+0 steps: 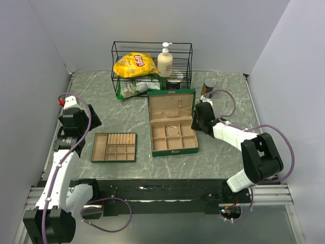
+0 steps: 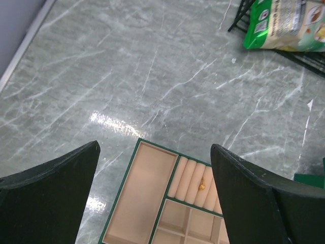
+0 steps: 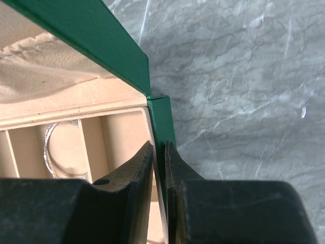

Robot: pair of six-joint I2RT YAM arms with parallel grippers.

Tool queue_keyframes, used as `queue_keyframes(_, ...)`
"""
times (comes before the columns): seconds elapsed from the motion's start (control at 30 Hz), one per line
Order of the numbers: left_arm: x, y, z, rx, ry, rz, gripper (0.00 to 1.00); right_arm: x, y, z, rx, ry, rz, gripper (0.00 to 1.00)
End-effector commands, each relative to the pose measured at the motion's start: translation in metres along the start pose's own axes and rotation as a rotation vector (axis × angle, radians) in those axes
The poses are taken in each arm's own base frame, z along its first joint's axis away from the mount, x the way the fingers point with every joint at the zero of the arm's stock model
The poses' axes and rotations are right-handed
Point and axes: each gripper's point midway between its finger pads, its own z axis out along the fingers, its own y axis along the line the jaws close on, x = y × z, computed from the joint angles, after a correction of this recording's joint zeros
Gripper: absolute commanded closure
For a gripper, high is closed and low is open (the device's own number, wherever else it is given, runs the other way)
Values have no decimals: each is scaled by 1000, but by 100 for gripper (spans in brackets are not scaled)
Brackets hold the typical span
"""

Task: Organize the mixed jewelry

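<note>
Silver bangle (image 3: 47,147) lies flat in a mid-row compartment of the green box (image 1: 175,151), whose lid stands up at the back. The gold ring (image 2: 201,186) sits on the ring rolls of the tray (image 2: 133,203), which lies left of the box and apart from it.

R gripper (image 3: 158,146) is at the box's right wall, near the hinge corner. One finger (image 3: 137,173) is inside and the other outside, w/ the jaws pinched on the wall. In the R wrist view the fingers hide part of the box interior.

L gripper (image 2: 155,148) hangs left of the box, above the tray's far end, w/ jaws wide apart and empty.

Behind the box is a wire rack (image 1: 152,43) w/ a yellow chip bag (image 1: 134,64), a pump bottle (image 1: 165,61) and a green snack bag (image 1: 134,89). A can (image 1: 209,84) stands back-right of the box, near the R arm.
</note>
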Motion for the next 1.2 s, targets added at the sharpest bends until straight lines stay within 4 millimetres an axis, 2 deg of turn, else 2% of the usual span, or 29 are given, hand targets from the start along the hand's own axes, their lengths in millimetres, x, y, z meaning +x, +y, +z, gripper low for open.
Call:
queue_keyframes(0.0, -20, -9, 4, 66, -25, -32, 4, -26, 2, 4, 12, -45, 17, 81)
queue_keyframes(0.1, -19, -4, 5, 54, -23, -37, 4, -28, 7, 1, -14, -49, 13, 75)
queue_keyframes(0.23, -18, -1, 6, 39, -20, -40, 4, -34, 11, -16, -53, -81, 24, 64)
queue_keyframes(0.37, -17, -1, 7, 33, -15, -46, 4, -37, 13, -33, -83, -104, 40, 59)
queue_keyframes(0.63, -16, 4, 9, 3, -9, -58, 4, -28, 29, -76, -182, -134, 62, 54)
queue_keyframes(0.7, -16, 4, 10, 1, -3, -60, 4, -32, 32, -89, -180, -163, 54, 54)
queue_keyframes(0.73, -16, 3, 11, 2, -1, -62, 4, -25, 38, -95, -182, -148, 33, 54)
queue_keyframes(0.8, -15, 2, 11, 7, 4, -61, 4, -31, 42, -109, -169, -184, 18, 53)
queue_keyframes(0.83, -16, 2, 11, 10, 3, -62, 4, -24, 48, -115, -173, -170, -11, 53)
queue_keyframes(0.9, -16, 0, 11, 16, 2, -62, 4, -34, 56, -129, -166, -215, -25, 52)
queue_keyframes(0.93, -16, 0, 10, 17, 4, -62, 4, -28, 61, -134, -174, -203, -50, 51)
queue_keyframes(1.03, -18, 0, 8, 18, -5, -61, 4, -34, 72, -149, -201, -226, -43, 50)
queue_keyframes(1.07, -17, 0, 8, 21, -4, -63, 4, -37, 82, -158, -252, -239, -44, 48)
queue_keyframes(1.17, -18, -2, 6, 33, -10, -62, 4, -36, 101, -175, -371, -246, -46, 33)
